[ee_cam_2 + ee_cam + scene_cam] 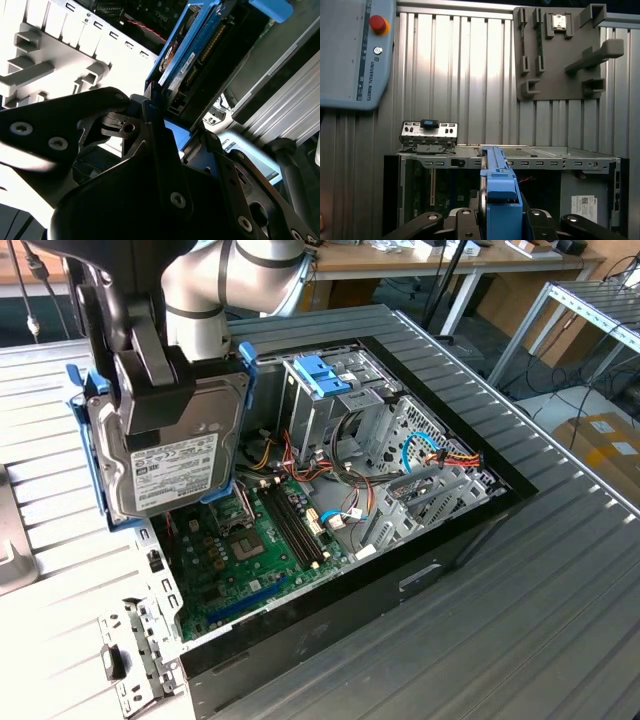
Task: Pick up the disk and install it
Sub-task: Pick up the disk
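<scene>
The disk (172,468), a silver-grey drive with a white label and blue rails along its sides, hangs tilted in the air above the open computer case (452,540), over the side at the exterior view's left. My gripper (172,400) is shut on it from above, its black fingers clamping the drive's flat faces. In the first wrist view the disk (498,197) appears edge-on between the black fingers (462,220), above the case opening. In the second wrist view the disk's blue rail (176,47) and connector edge point away from the gripper.
Inside the case lie the motherboard (255,540), loose cables (440,455) and a metal drive cage with a blue clip (325,375). A loose metal bracket (135,655) lies on the ribbed table. A teach pendant (355,55) and a grey fixture plate (560,50) rest beyond the case.
</scene>
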